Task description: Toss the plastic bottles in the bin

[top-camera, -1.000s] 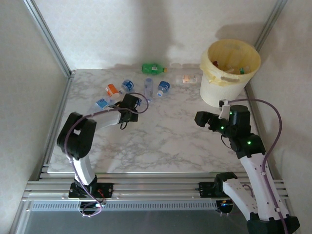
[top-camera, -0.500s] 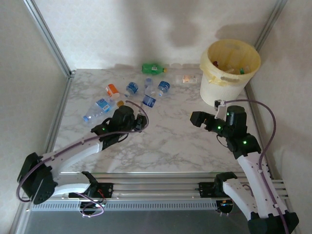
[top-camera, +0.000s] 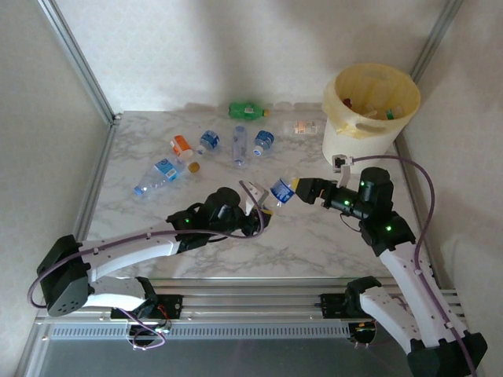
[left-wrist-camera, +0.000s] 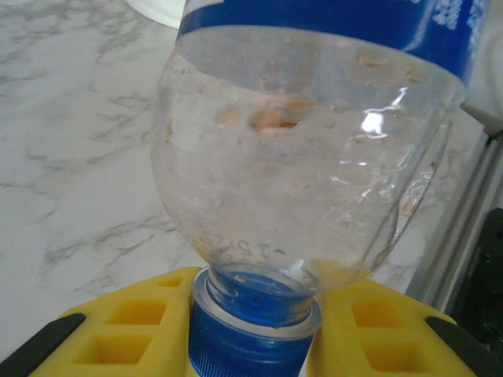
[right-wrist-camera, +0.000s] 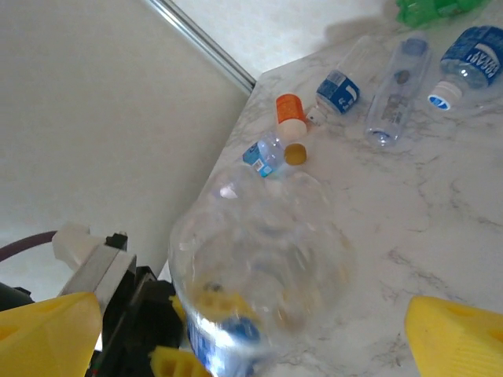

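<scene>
My left gripper (top-camera: 260,199) is shut on the blue cap of a clear plastic bottle (top-camera: 280,191) with a blue label, holding it above mid-table. Up close, the yellow fingers (left-wrist-camera: 134,323) clamp the cap and the bottle (left-wrist-camera: 306,149) points away. My right gripper (top-camera: 303,190) is open, and the bottle's base (right-wrist-camera: 259,259) sits between its spread yellow fingers (right-wrist-camera: 454,339) without their touching it. Several more plastic bottles lie at the back: a green one (top-camera: 249,110), blue-labelled ones (top-camera: 209,140) and an orange one (top-camera: 181,146). The bin (top-camera: 369,118) stands at the back right.
The bin's pale yellow liner holds several bottles. A loose small cap (top-camera: 193,166) lies near a blue-labelled bottle (top-camera: 159,174) at the left. A small orange-labelled bottle (top-camera: 302,126) rests just left of the bin. Walls and metal rails close in the table on both sides.
My left arm has swung from the back-left bottles to mid-table, carrying the blue-capped bottle rightward. My right gripper has moved left to meet the bottle's base, staying open.
</scene>
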Controlling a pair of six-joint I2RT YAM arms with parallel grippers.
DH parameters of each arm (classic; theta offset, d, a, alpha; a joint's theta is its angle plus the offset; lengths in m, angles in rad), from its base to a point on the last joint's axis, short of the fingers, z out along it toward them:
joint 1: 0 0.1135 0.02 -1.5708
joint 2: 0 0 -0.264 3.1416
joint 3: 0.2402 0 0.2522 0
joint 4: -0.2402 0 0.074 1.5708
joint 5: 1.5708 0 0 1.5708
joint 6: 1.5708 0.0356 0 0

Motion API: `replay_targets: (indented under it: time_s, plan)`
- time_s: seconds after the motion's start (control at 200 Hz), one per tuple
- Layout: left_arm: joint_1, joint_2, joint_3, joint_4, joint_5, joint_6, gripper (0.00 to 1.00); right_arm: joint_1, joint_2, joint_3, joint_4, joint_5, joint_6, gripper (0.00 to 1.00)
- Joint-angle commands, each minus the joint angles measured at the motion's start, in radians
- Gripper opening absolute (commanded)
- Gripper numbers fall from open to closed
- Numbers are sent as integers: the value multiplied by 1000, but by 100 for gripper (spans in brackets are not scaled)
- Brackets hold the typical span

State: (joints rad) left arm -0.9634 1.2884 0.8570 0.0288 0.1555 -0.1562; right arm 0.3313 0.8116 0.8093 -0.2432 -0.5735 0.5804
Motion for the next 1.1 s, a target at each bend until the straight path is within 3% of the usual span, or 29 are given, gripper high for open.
replay_targets:
  time_s: [0.0, 0.37, 0.721, 0.801, 0.921, 1.091]
  plan:
    - [-22, 12, 50, 53, 20, 26, 25, 32, 20, -14, 41, 4, 12, 99]
    - [-50, 29, 56, 83, 6, 43, 25, 83, 75, -14, 67, 28, 49, 92]
    - [-72, 40, 53, 96, -57, 68, 29, 83, 91, 18, 24, 31, 105, 59]
    - [-75, 33, 44, 104, -71, 69, 42, 84, 81, 24, 2, 52, 104, 57]
    - [-75, -11, 18, 134, -114, 51, 98, 84, 63, 61, -64, 103, 68, 50]
    - [-58, -108, -37, 173, -188, -18, 100, 83, 37, 148, -208, 292, -44, 40]
